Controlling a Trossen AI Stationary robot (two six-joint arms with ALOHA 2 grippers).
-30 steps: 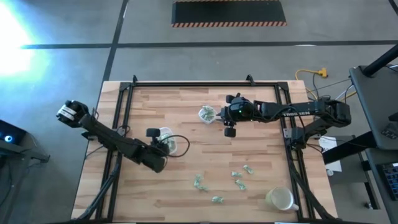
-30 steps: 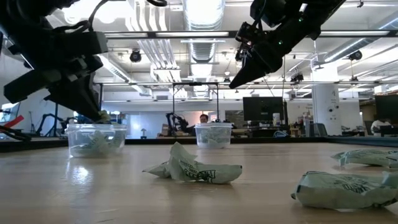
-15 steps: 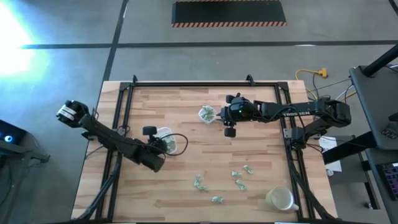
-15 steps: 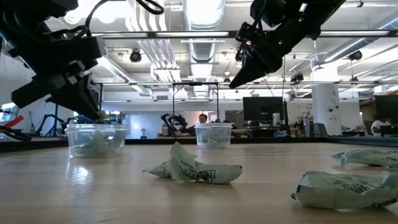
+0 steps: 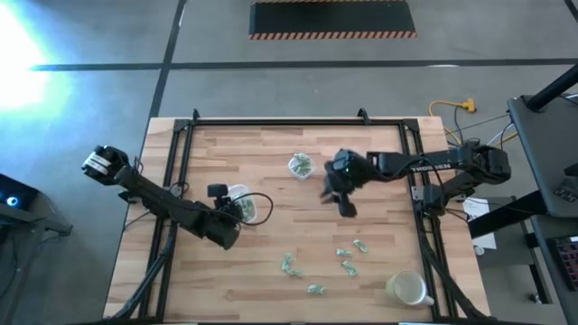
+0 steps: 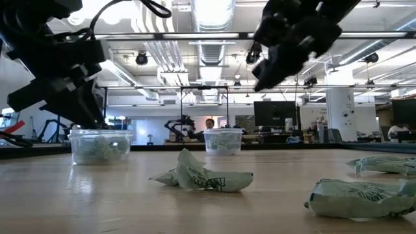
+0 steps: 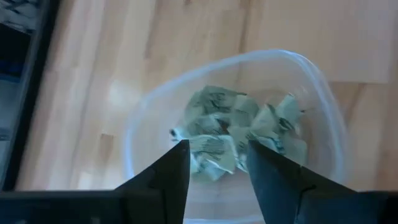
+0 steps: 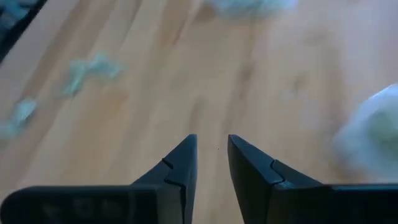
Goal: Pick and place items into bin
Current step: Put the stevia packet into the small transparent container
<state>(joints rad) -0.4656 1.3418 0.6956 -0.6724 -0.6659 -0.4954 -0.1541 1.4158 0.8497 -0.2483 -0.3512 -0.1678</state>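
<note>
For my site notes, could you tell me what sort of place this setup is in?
Most likely a large open robotics lab or industrial workspace: exposed ceiling ducts and lights overhead, monitors on benches behind the wooden table, and a hazard-striped floor mat on bare concrete.

dark print on the crumpled pale green-and-white wrapped piece nearest the low camera, too small to read, white lettering on the dark right arm, illegible, nothing else readable

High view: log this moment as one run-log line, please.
left gripper: open above left clear container, wrapped pieces inside | right gripper: open, empty, over bare table | loose wrapped pieces: on table near front
</note>
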